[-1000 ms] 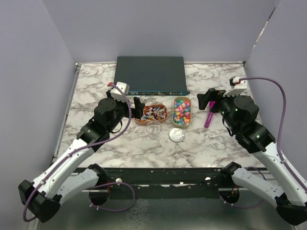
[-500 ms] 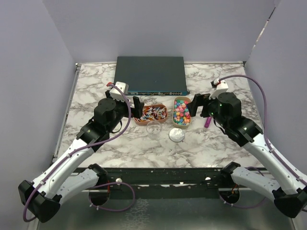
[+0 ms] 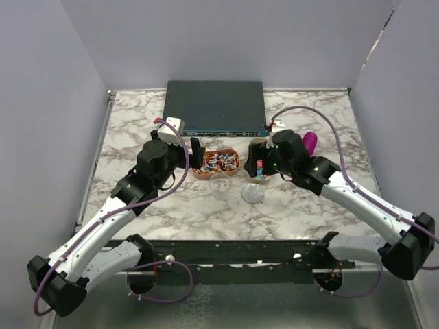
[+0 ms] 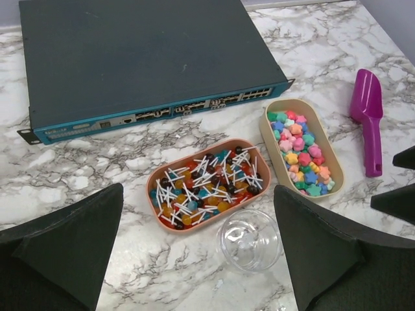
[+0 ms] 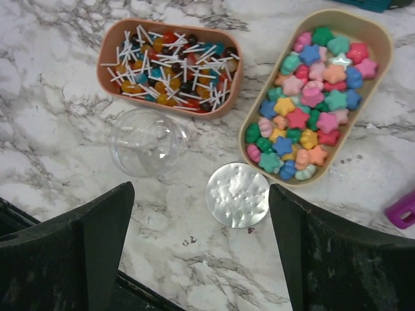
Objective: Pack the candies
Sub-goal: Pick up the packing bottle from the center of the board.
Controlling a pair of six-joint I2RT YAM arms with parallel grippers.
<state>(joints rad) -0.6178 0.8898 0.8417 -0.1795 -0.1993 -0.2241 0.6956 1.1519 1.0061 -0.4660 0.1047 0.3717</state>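
Note:
The candies [image 5: 311, 97] are pastel star and flower shaped sweets filling a beige oval tray [image 5: 378, 39], also in the left wrist view [image 4: 299, 153]. A purple scoop [image 3: 310, 142] lies right of that tray, seen too in the left wrist view [image 4: 367, 116]. A clear empty cup [image 3: 219, 184] stands in front of the trays, with its round lid [image 3: 252, 193] flat beside it. My right gripper [image 3: 258, 164] hovers open over the candy tray, hiding most candies from above. My left gripper [image 3: 199, 161] is open and empty, above and behind the cup [image 4: 249, 239].
A pink tray of lollipops [image 3: 218, 163] sits left of the candy tray. A dark network switch [image 3: 214, 107] lies at the back of the marble table. Grey walls enclose the table on three sides.
My right arm has swung left, from over the scoop to above the candy tray, uncovering the scoop's bowl. The left arm has stayed still.

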